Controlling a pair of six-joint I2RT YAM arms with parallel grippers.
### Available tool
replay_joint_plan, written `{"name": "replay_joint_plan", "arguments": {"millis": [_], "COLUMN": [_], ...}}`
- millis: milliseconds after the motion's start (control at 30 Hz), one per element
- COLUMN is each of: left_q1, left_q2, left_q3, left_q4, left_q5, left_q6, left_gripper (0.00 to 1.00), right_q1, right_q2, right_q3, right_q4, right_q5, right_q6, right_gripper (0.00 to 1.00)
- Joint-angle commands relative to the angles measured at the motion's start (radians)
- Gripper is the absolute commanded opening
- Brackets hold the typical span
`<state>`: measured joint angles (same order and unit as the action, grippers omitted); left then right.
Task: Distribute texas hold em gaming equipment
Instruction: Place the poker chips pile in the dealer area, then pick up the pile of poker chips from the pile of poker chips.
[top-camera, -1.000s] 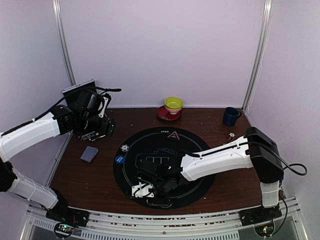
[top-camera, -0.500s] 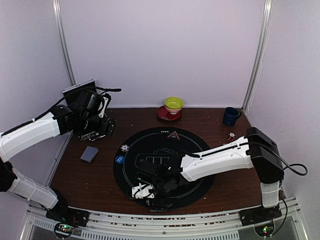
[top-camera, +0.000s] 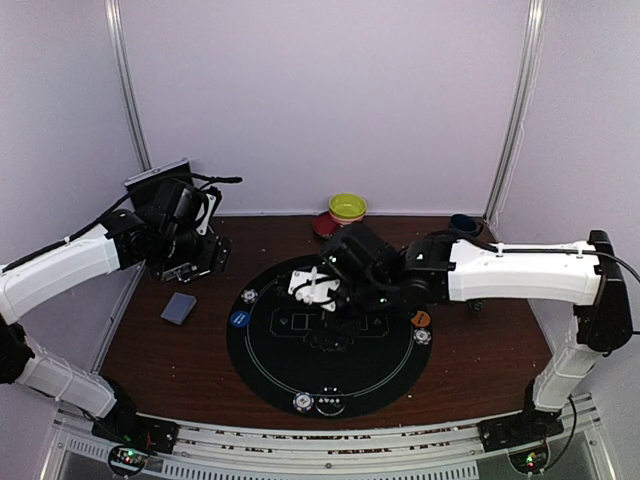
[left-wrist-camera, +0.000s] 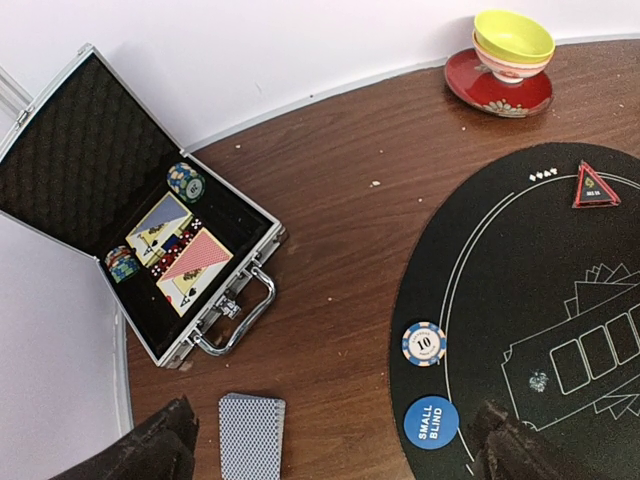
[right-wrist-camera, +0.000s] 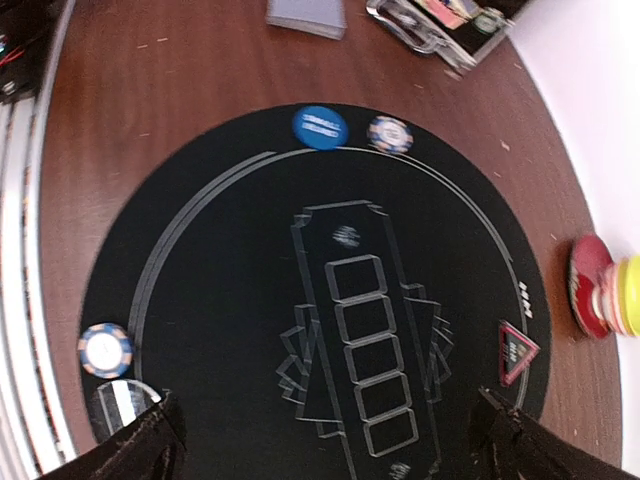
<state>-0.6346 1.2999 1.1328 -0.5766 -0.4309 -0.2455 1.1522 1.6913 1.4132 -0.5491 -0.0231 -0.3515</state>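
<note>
On the round black mat (top-camera: 300, 365) lie a blue SMALL BLIND disc (top-camera: 240, 319) (left-wrist-camera: 431, 422) (right-wrist-camera: 320, 127) and a striped chip (top-camera: 249, 296) (left-wrist-camera: 424, 343) at its left edge. An orange disc (top-camera: 421, 318) and a chip (top-camera: 422, 336) lie at its right. Another chip (top-camera: 303, 402) (right-wrist-camera: 105, 350) and a black-and-white disc (top-camera: 331, 405) (right-wrist-camera: 125, 403) sit at the near edge. A grey-blue deck of cards (top-camera: 179, 308) (left-wrist-camera: 251, 435) rests on the wood. My right gripper (top-camera: 318, 289) (right-wrist-camera: 325, 450) hovers open and empty over the mat's far middle. My left gripper (top-camera: 182, 262) (left-wrist-camera: 330, 460) hangs open above the deck.
An open metal case (top-camera: 185, 255) (left-wrist-camera: 150, 260) with cards and chips stands at the far left. A yellow-green bowl (top-camera: 347, 206) (left-wrist-camera: 513, 38) on a red saucer sits at the back. A red triangle marker (left-wrist-camera: 595, 186) (right-wrist-camera: 515, 350) lies on the mat's far edge.
My right arm has lifted from the mat's near edge to its far middle, leaving a chip and a disc there, and its jaws have opened wide. The left arm has not moved.
</note>
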Motion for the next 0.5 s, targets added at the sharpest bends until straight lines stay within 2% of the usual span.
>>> {"name": "replay_joint_plan", "arguments": {"millis": [0,267,467], "left_q1": [0.008,0.009,0.008], "left_q2": [0.005,0.015,0.032], "left_q3": [-0.007,-0.01,-0.01], "left_q4": [0.04,0.042,0.045], "left_q5": [-0.01,0.025,0.057], "left_q6": [-0.002,0.0,0.001], "left_gripper": [0.98,0.98,0.98], "right_q1": [-0.157,-0.536,-0.821], "right_q2": [-0.042,-0.106,-0.113], "right_q3": [-0.013,-0.022,-0.064], "right_q4": [0.003,-0.004,-0.085], "right_q5": [0.06,0.059,-0.012], "right_q6": [0.05,0.118,0.176], "right_gripper": [1.0,1.0,1.0]}}
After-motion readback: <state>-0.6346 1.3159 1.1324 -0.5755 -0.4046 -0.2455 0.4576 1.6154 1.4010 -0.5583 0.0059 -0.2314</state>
